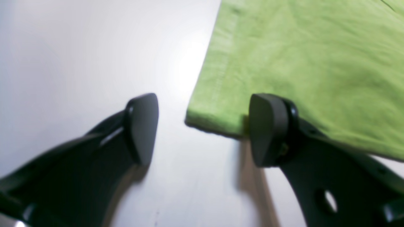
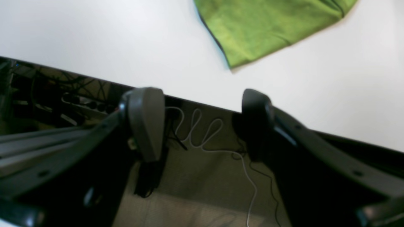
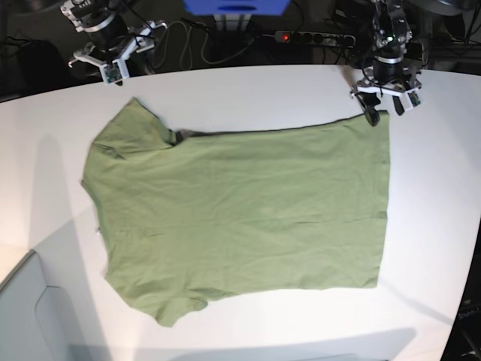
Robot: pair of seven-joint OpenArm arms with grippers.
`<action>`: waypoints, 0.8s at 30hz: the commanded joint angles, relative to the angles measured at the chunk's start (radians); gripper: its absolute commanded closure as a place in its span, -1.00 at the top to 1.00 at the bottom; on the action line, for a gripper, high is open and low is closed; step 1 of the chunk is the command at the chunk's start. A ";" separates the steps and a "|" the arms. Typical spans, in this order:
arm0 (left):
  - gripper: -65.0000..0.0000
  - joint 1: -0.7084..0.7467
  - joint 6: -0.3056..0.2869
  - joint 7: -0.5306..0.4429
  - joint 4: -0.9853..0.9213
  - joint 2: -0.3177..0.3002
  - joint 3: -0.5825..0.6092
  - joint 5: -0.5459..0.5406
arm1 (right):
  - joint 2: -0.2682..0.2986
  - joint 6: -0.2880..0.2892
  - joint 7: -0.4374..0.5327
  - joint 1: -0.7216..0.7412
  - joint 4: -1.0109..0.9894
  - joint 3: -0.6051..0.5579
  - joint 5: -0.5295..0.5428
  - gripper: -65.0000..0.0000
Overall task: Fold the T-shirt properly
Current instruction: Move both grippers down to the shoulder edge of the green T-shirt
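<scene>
Spread flat, the T-shirt [image 3: 248, 210] corner meets the gaping left claw [image 3: 384, 110].

no text, label, brand, number or sign can be read in any view.

Plain olive-green T-shirt [image 3: 248, 218], white table [image 3: 436, 226]

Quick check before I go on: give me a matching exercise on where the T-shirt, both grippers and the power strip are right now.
Things:
1. T-shirt
2. left gripper
3. right gripper
4. power strip

Places or states:
A. open, over the table edge, away from the cloth
B. spread flat across the white table
C. behind the table, red switch lit
D. open, jaws either side of a hem corner

Pairs: 1-B, 2-D, 3-A, 4-C
</scene>
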 commanded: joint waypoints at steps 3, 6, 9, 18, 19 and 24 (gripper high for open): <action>0.31 0.002 -0.003 0.009 -0.016 -0.007 -0.001 -0.005 | 0.007 0.007 0.017 -0.010 0.013 0.007 0.003 0.15; 0.20 0.002 -0.003 0.009 -0.019 -0.007 -0.001 -0.005 | 0.007 0.007 0.017 -0.010 0.013 0.007 0.003 0.15; -0.18 0.002 -0.003 0.009 -0.019 -0.007 0.000 -0.005 | 0.007 0.007 0.017 -0.010 0.013 0.003 0.003 0.15; -1.00 -0.006 -0.003 0.009 -0.019 -0.007 0.000 -0.005 | 0.007 0.007 0.017 -0.010 0.013 0.000 0.003 0.15; -1.00 -0.006 -0.003 0.009 -0.019 -0.007 0.000 -0.005 | 0.007 0.007 0.017 -0.010 0.013 0.000 0.001 0.15; -1.00 -0.006 -0.003 0.009 -0.017 -0.007 -0.004 -0.005 | 0.007 0.007 0.017 0.020 0.015 0.002 0.001 0.16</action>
